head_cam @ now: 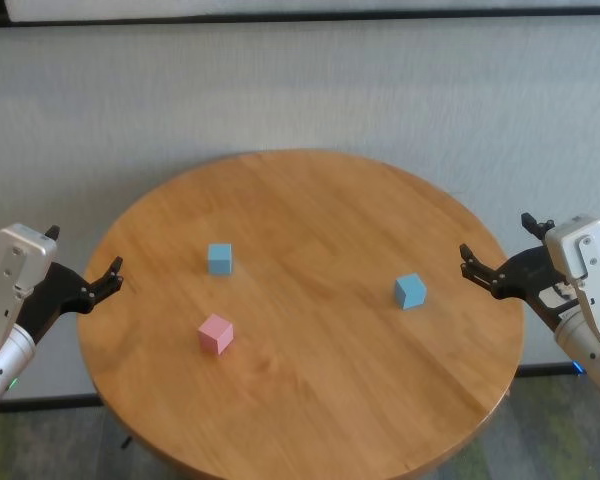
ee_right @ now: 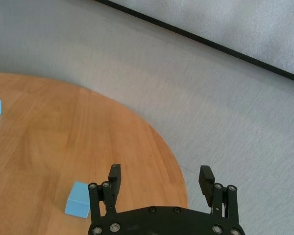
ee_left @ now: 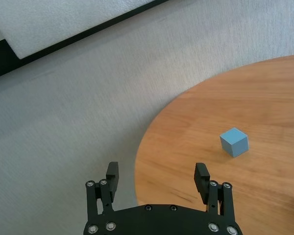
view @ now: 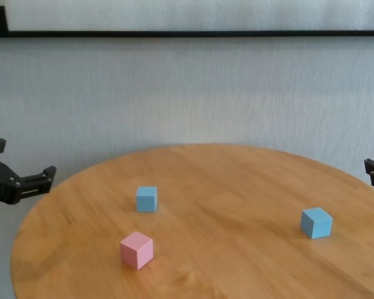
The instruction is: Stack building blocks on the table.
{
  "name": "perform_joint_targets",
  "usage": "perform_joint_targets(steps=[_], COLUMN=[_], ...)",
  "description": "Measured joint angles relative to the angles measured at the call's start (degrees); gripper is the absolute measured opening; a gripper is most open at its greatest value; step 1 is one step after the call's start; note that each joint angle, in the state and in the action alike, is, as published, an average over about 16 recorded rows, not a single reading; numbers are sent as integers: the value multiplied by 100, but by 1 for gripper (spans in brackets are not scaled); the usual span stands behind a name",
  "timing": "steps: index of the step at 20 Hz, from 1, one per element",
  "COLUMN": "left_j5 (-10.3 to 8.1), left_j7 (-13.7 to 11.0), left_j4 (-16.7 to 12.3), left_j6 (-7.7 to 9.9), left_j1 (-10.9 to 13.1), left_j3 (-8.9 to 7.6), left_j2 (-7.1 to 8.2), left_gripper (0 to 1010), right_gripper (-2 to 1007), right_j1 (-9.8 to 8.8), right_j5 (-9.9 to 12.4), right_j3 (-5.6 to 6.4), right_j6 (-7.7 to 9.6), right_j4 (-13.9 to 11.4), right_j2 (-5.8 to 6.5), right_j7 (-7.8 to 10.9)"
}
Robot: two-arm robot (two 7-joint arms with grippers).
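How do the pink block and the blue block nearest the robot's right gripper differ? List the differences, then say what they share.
Colour: the pink block is pale pink, the right blue block light blue. Place: the pink block sits left of centre, nearer the robot; the right blue block lies towards the right edge of the table, close to the open right gripper. Both are small equal cubes, resting separately, unstacked.

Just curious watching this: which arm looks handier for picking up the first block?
Probably the right: its open gripper sits near a blue block. The left gripper, also open, is farther from its nearest blocks.

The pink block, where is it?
In the head view, the pink block sits on the table, left of centre, just nearer than one blue block.
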Motion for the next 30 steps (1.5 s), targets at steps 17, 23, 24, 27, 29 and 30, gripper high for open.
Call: perform_joint_targets(steps=[17,23,24,27,29,30], left_j5=[0,0,0,38,87,114], left_j7=[0,0,1,11,12,5], left_j4=[0,0,0,-18,-48,-73], left_j6=[0,0,0,6,16,24], left_j1=[0,0,0,0,2,5], left_j3=[0,0,0,7,17,22], left_j2=[0,0,0,8,20,29], left_gripper=[1000,1000,1000,1000,1000,1000], right_gripper=[1005,1005,1005,1005,1005,1005], right_j1=[0,0,0,0,0,0], right_j5=[0,0,0,0,0,0], right_j3=[0,0,0,0,0,0], right_j6=[0,0,0,0,0,0], right_j4=[0,0,0,0,0,0], right_j2=[0,0,0,0,0,0], right_j7=[0,0,0,0,0,0])
